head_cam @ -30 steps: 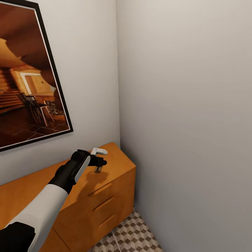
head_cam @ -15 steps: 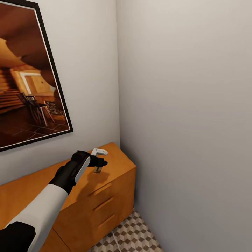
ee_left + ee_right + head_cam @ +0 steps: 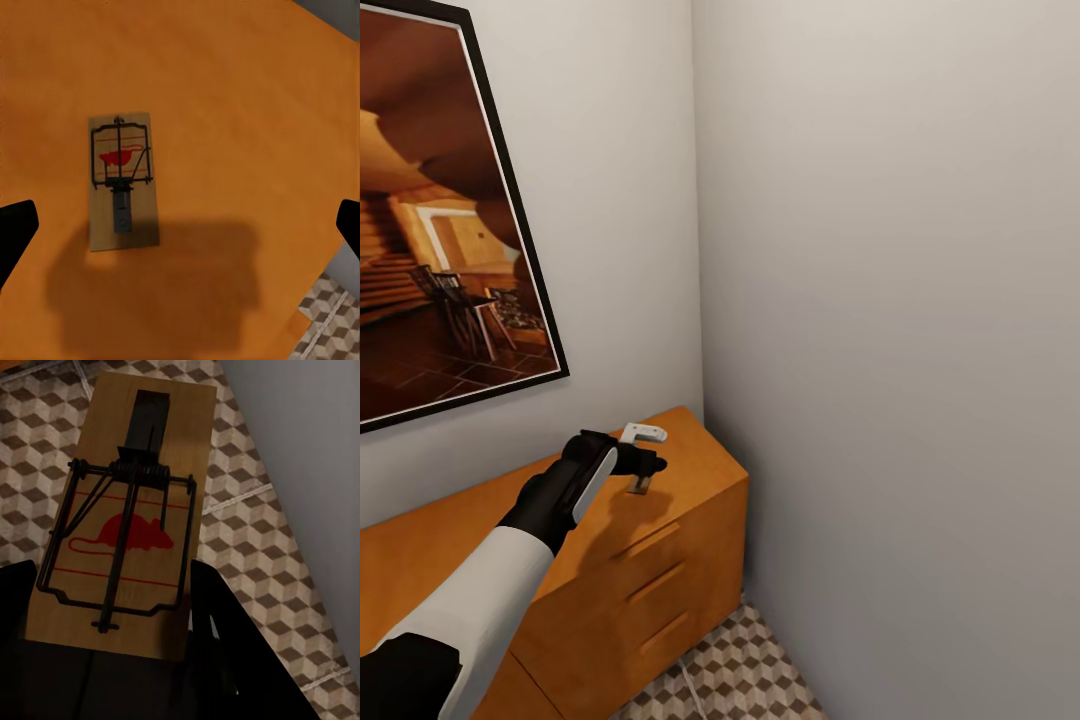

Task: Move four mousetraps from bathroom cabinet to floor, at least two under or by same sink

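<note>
Mousetrap (image 3: pixel 121 180) flat on cabinet (image 3: pixel 225 97) top near its wall-end corner | left gripper (image 3: pixel 643 462) above it, fingers wide, trap's long axis crosswise between them | right gripper (image 3: pixel 112 660) clamps second mousetrap (image 3: pixel 124 510) over bathroom floor (image 3: pixel 255 525)

The cabinet (image 3: pixel 660 560) runs off the head view's left and bottom edges. The painting (image 3: pixel 440 220) is cut at left and top. The mousetrap (image 3: pixel 641 485) there is too small to make out.
</note>
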Tool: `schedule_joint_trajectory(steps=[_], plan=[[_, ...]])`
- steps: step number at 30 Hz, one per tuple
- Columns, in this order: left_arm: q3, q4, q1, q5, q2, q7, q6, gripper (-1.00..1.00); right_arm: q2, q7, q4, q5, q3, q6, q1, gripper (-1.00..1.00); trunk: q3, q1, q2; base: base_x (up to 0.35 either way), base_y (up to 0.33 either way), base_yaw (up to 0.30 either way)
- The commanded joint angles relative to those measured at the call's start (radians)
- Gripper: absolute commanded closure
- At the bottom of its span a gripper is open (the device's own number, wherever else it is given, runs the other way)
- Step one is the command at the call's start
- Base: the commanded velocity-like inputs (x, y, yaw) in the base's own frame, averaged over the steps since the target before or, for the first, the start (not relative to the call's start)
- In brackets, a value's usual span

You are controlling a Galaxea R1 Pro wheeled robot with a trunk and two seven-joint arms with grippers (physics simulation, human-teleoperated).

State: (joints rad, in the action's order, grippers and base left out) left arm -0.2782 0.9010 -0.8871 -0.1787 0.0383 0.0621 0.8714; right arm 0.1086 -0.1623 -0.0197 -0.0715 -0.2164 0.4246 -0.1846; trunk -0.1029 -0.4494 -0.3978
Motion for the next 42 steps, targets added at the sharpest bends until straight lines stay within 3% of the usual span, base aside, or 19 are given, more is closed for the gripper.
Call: schedule_joint_trajectory(steps=[1, 11, 19, 22, 31, 42], plan=[[-0.002, 0.001, -0.001, -0.006, 0.001, -0.001, -0.002, -1.00, 0.000, -0.006, 0.001, -0.004, -0.006, 0.002, -0.001, 1.00, -0.002, -0.001, -0.002, 0.000, 0.000, 0.000], [0.008, 0.004, -0.001, -0.009, 0.007, -0.004, -0.021, -1.00, 0.000, -0.005, 0.001, -0.004, -0.005, 0.002, -0.001, 1.00, -0.002, -0.001, -0.002, 0.000, 0.000, 0.000], [0.125, 0.001, -0.001, -0.011, 0.016, -0.004, -0.024, -1.00, 0.000, -0.005, 0.001, -0.004, -0.005, 0.002, -0.001, 1.00, -0.002, -0.001, -0.002, 0.000, 0.000, 0.000], [0.144, 0.001, -0.001, -0.010, 0.017, -0.005, -0.025, -1.00, 0.000, -0.005, 0.001, -0.004, -0.005, 0.002, -0.001, 1.00, -0.002, -0.001, -0.002, 0.000, 0.000, 0.000], [0.156, -0.004, -0.001, -0.009, 0.020, -0.009, -0.026, -1.00, 0.000, -0.005, 0.001, -0.004, -0.005, 0.002, -0.001, 1.00, -0.002, -0.001, -0.002, 0.000, 0.000, 0.000], [0.156, -0.069, -0.001, -0.007, 0.015, -0.010, -0.045, -1.00, 0.000, -0.005, 0.001, -0.004, -0.005, 0.002, -0.001, 1.00, -0.002, -0.001, -0.002, 0.000, 0.000, 0.000]])
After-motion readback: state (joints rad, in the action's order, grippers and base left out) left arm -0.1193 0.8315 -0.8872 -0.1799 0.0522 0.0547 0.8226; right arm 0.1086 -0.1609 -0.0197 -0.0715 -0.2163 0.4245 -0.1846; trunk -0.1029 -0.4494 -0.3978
